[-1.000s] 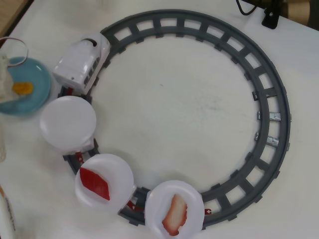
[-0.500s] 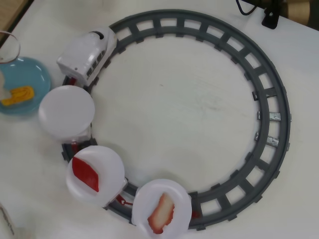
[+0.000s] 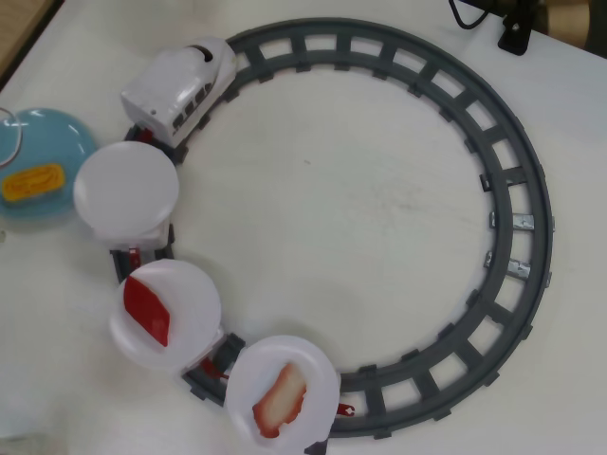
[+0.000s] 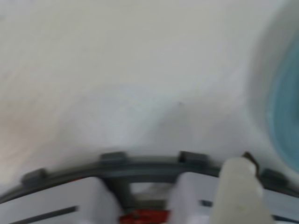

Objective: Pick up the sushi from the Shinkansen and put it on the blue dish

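With the sushi (image 3: 31, 181) lying on the blue dish (image 3: 66, 142), lift your gripper, whose state you cannot tell in the blurred wrist view, clear of the Shinkansen (image 3: 180, 87).

Your overhead view is evenly and brightly lit, with soft, faint shadows tucked under the white plates (image 3: 126, 190) and the grey track (image 3: 512, 199). A small glare streak sits on the blue dish (image 3: 57, 133). Focus there is fair, slightly soft throughout. Your wrist view is heavily blurred: the table (image 4: 117, 70) looks washed out, and the track (image 4: 140, 165) and dish edge (image 4: 285, 112) smear.
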